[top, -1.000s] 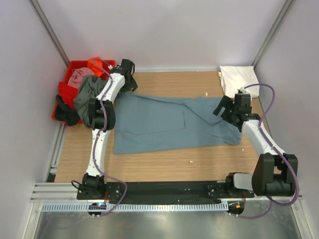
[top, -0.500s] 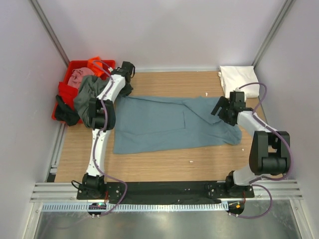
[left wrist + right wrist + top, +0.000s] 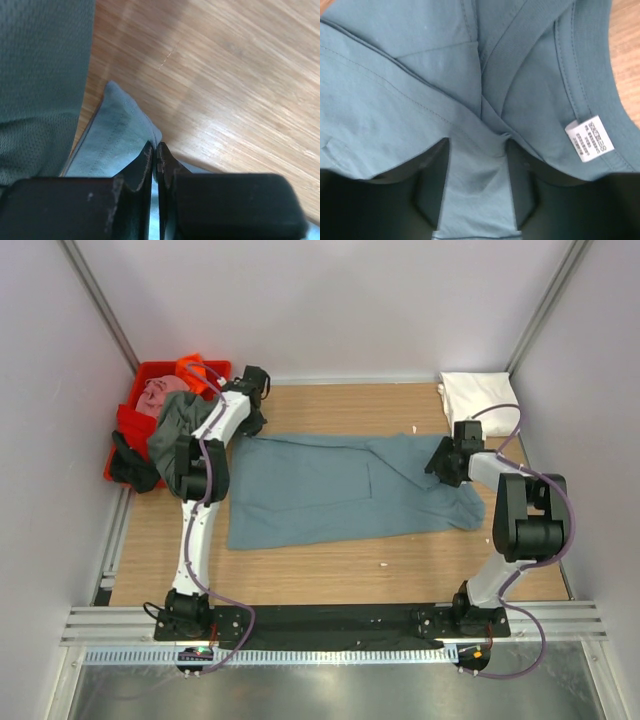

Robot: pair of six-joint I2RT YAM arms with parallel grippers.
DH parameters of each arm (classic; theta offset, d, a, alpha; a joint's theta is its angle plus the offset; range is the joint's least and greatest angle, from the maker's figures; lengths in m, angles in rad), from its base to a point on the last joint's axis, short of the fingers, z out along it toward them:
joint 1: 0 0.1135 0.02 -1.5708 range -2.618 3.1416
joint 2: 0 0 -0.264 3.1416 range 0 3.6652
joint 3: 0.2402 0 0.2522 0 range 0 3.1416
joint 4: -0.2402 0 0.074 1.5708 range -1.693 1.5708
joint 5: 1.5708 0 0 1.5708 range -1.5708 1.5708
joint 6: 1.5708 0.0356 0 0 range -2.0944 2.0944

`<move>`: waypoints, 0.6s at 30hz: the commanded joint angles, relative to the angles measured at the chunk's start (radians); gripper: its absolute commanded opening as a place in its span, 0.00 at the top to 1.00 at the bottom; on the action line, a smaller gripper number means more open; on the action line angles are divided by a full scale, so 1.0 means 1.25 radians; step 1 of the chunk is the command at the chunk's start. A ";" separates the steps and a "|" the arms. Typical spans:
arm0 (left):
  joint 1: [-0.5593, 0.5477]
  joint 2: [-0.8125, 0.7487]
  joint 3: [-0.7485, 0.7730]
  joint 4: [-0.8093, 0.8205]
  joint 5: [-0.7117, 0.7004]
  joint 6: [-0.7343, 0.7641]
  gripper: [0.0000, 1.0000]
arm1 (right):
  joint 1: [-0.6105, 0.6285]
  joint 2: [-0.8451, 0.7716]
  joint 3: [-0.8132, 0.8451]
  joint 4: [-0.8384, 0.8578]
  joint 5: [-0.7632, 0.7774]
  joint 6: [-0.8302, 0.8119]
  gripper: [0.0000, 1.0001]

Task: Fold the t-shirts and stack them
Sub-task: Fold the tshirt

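A pale wooden surface (image 3: 330,570) floors a small booth with plain lilac-white walls (image 3: 320,300) and slanted aluminium corner posts (image 3: 100,305). A black mounting plate (image 3: 330,620) runs along the near edge.

The dusty teal-blue cloth t-shirt (image 3: 350,490) lies spread flat across the middle of the surface. Its length runs left to right, with the collar end toward the right edge.

The left claw (image 3: 250,428) sits at the shirt's far left corner. In the wrist view its fingers (image 3: 135,172) are pressed together on the hemmed corner of the cloth, which rises off the wood there.

The right claw (image 3: 440,462) is down on the shirt's right end, by the collar. Its fingers (image 3: 432,175) stand apart with a raised pucker of fabric between them (whether they pinch it I cannot tell). The small white neck label (image 3: 590,136) lies just beside them.

A folded white cloth t-shirt (image 3: 478,395) rests in the far right corner, apart from the teal one.

At the far left corner, on the wooden surface, stands a red plastic tub (image 3: 122,428). It is heaped with a crumpled grey-green shirt (image 3: 175,425), a pink shirt (image 3: 160,392), an orange shirt (image 3: 190,368) and a black garment (image 3: 130,465). The grey-green one spills over the tub's wall toward the surface.
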 commanded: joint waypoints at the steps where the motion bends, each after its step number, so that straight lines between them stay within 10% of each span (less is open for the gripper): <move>1: -0.003 -0.046 -0.031 -0.011 0.013 0.008 0.95 | 0.004 0.024 0.037 0.042 0.007 0.006 0.51; 9: -0.003 -0.057 -0.010 -0.037 0.010 0.016 1.00 | 0.004 -0.001 0.063 0.013 0.010 -0.009 0.92; 18: -0.005 -0.095 0.001 -0.070 -0.010 0.029 1.00 | 0.004 -0.082 0.164 -0.109 0.105 -0.065 0.99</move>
